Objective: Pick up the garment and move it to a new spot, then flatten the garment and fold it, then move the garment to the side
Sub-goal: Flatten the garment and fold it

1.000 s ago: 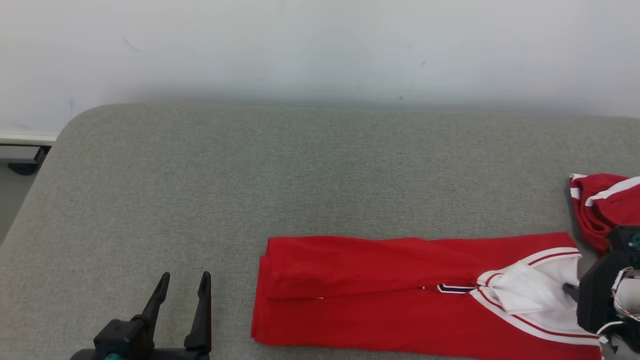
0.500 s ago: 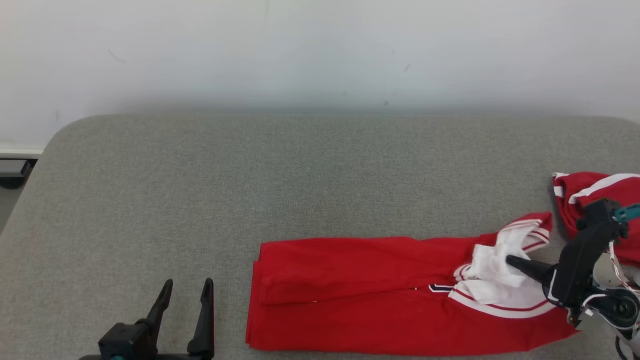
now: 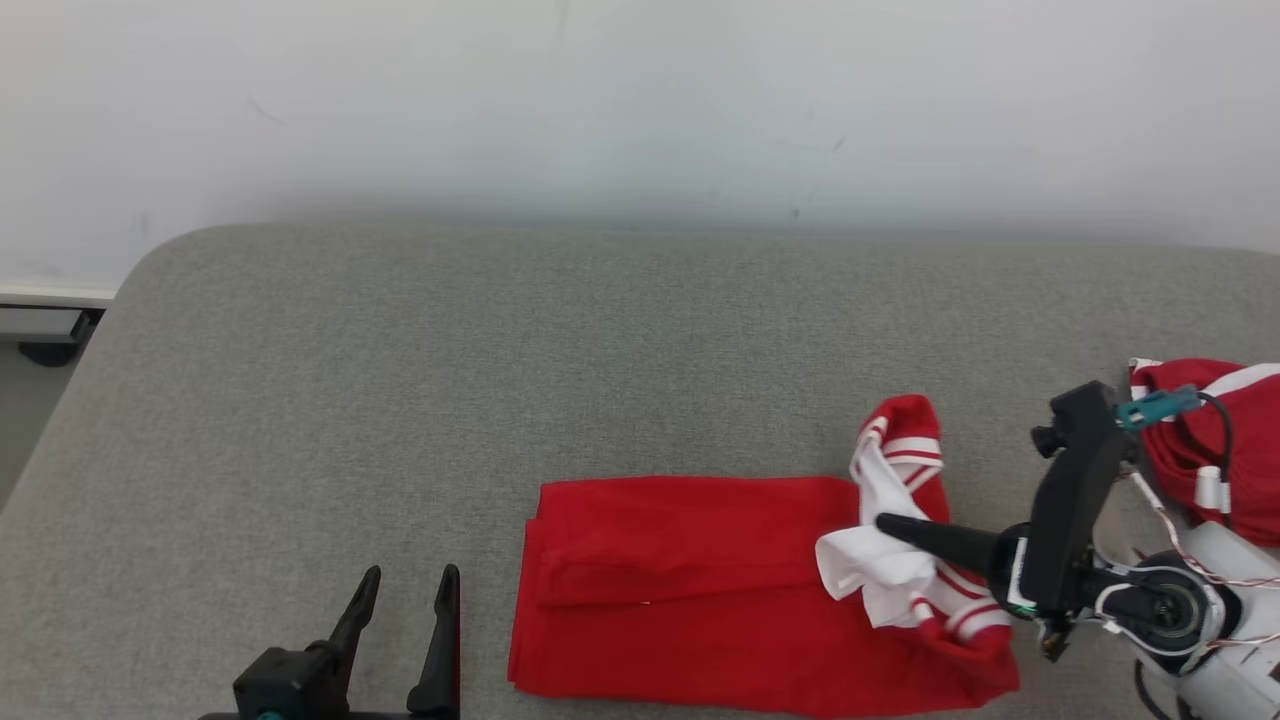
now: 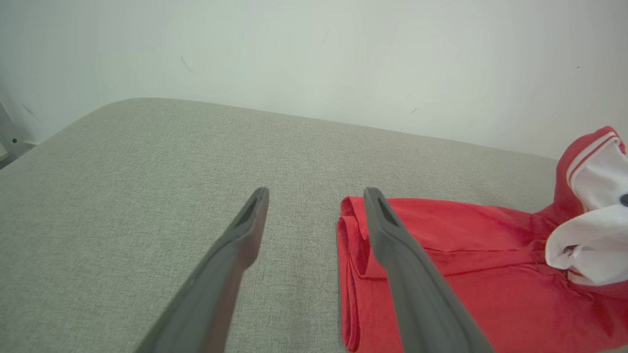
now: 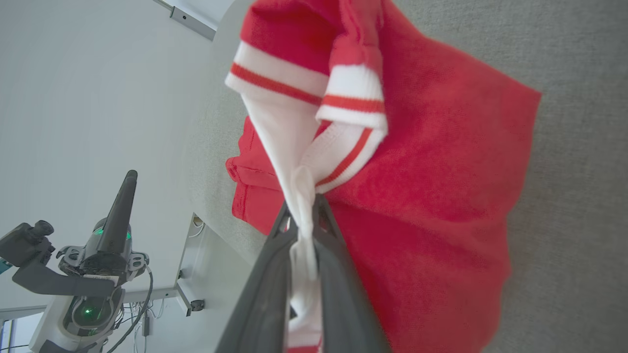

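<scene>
On mat (image 3: 400, 350), right tool (image 3: 884, 522) farther left, gripping garment (image 3: 680, 600)

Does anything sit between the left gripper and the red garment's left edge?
Nothing visible does. The open left gripper sits beside the red garment, with just a bare strip of grey surface between it and the folded left edge.
</scene>
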Motion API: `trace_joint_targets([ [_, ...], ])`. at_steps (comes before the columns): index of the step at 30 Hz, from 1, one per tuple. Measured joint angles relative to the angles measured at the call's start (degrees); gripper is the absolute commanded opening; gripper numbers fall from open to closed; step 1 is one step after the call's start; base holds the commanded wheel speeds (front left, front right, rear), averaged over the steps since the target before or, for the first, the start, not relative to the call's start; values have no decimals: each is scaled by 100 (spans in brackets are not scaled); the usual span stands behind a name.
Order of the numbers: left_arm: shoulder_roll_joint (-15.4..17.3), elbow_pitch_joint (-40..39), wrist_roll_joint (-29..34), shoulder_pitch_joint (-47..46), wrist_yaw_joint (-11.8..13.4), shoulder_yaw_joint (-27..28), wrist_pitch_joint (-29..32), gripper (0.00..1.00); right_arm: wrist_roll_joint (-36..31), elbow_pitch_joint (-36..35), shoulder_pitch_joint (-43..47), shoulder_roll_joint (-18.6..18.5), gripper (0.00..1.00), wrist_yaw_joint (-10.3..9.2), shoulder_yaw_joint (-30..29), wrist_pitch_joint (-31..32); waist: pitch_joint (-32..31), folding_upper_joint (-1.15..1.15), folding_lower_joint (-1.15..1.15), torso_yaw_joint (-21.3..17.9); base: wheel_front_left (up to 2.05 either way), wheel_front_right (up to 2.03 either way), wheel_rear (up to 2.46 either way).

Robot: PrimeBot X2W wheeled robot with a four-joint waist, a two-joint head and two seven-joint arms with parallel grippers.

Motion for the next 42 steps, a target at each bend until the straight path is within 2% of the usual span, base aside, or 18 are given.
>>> trace_joint_targets([
  [8, -26, 74, 1, -23, -7, -48, 32, 100, 64, -274, -19, 417, 0, -165, 55, 1, 22, 0, 0, 199, 0, 0, 0],
  [20, -80, 151, 0, -176, -12, -151, 49, 100, 4, -200, -367, 1221, 0, -616, 205, -189, 107, 0, 0, 486, 0, 0, 0],
  [33, -155, 280, -9, -261, -14, -159, 44, 100, -169, 379, -528, 1873, 0, -836, 405, -415, 176, 0, 0, 720, 0, 0, 0],
  [42, -205, 316, -9, -388, -60, -226, 40, 100, -223, 706, -591, 2052, 0, -883, 398, -575, 255, 0, 0, 867, 0, 0, 0],
])
